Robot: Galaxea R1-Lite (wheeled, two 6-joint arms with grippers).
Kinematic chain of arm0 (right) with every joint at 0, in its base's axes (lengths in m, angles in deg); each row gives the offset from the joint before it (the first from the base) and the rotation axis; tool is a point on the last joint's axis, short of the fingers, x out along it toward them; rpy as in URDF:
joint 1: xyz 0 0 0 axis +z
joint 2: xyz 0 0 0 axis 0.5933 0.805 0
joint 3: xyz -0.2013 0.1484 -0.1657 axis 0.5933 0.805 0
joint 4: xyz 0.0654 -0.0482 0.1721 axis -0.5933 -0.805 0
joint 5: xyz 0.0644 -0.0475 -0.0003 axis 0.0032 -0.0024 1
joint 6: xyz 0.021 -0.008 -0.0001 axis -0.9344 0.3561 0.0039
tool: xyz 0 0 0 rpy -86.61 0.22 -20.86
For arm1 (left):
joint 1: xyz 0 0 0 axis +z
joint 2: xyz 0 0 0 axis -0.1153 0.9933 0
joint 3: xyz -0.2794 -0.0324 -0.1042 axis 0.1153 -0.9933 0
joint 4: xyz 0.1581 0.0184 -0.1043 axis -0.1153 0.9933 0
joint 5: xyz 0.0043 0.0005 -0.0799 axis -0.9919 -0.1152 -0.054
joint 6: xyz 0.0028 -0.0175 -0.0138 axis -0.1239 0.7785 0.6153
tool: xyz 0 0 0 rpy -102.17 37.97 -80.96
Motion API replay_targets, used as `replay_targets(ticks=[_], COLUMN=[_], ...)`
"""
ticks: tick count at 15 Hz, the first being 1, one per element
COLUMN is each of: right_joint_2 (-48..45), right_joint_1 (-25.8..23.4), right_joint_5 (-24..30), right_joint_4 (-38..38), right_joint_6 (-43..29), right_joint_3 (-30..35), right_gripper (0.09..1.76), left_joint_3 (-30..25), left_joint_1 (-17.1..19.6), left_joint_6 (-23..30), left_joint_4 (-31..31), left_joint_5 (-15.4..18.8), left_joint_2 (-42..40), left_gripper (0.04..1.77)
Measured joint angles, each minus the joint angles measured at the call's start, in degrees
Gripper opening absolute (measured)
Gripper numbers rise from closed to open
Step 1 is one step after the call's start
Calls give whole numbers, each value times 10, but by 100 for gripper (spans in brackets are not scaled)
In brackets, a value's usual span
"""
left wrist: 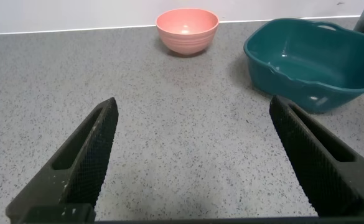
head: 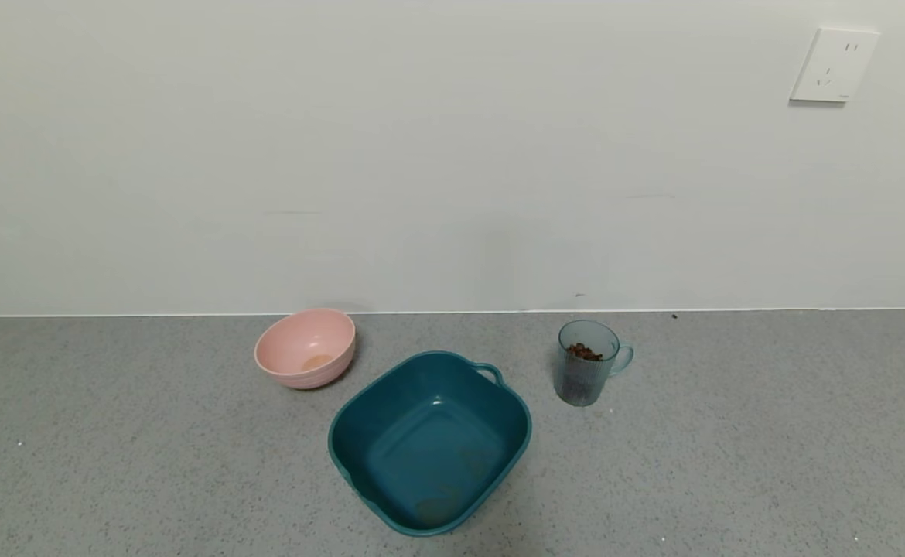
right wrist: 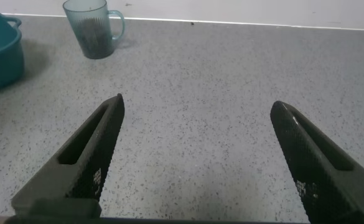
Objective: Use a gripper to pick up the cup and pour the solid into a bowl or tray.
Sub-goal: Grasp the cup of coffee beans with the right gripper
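Observation:
The translucent grey-blue ribbed cup point(head: 585, 363) stands upright on the grey counter, to the right of the dark teal basin point(head: 360, 433), handle pointing right. Dark reddish-brown bean-like pieces point(head: 584, 353) fill it. The basin is empty. In the right wrist view the cup point(right wrist: 93, 28) stands far off and my right gripper point(right wrist: 196, 102) is open and empty above bare counter. My left gripper point(left wrist: 193, 107) is open and empty, with the basin point(left wrist: 262, 62) ahead of it. Neither arm shows in the head view.
A round pink bowl point(head: 305, 348) sits left of the basin near the wall; it also shows in the left wrist view point(left wrist: 186, 28). The white wall runs along the counter's back edge, with a socket point(head: 834, 65) high on the right.

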Motion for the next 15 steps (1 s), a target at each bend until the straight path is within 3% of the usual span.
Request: replay_targets(ticks=[2,6,11,15], right_joint_2=[0,51,233,397], right_joint_1=[0,0,8,47], right_joint_5=[-3,-6,6,31], right_joint_4=[-3,-6,-2,6], right_joint_6=[1,1,9,27], right_joint_3=[-10,-97,-254,-338], right_gripper=[171,171,171,171], left_joint_3=[0,0,0,0], left_joint_1=[0,0,0,0], left_joint_6=[0,0,0,0], left_joint_4=[0,0,0,0], left_joint_5=[0,0,0,0], left_joint_2=[0,0,0,0], left_gripper=[175,175,175,175])
